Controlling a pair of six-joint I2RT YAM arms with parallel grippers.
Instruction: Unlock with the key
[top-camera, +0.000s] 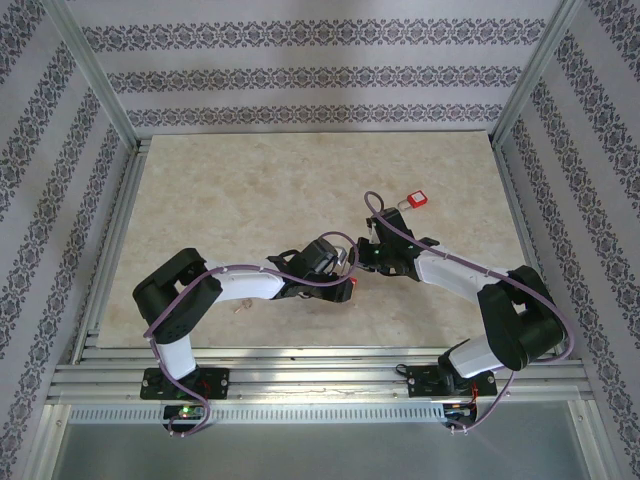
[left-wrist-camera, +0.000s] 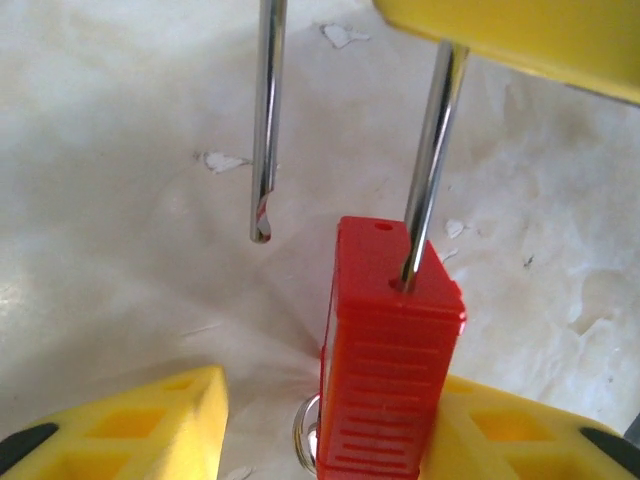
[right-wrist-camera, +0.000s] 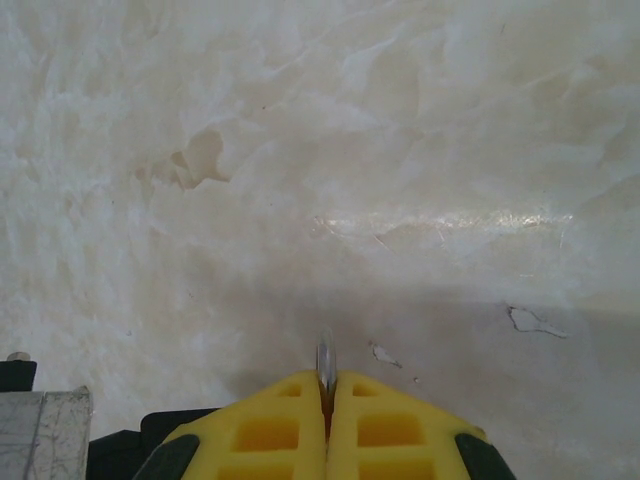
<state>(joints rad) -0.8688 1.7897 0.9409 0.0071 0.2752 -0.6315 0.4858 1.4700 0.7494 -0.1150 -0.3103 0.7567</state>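
L hand (left-wrist-camera: 320, 420) fingers apart; R hand (right-wrist-camera: 327, 395) fingers pressed together; arms angled inward.

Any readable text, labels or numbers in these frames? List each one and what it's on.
No legible text in any view.
red padlock: ribbed body, no lettering visible on the faces shown.
second red padlock, seen from the top camera: too small to read any label.
wallpaper: ornamental pattern, not writing.
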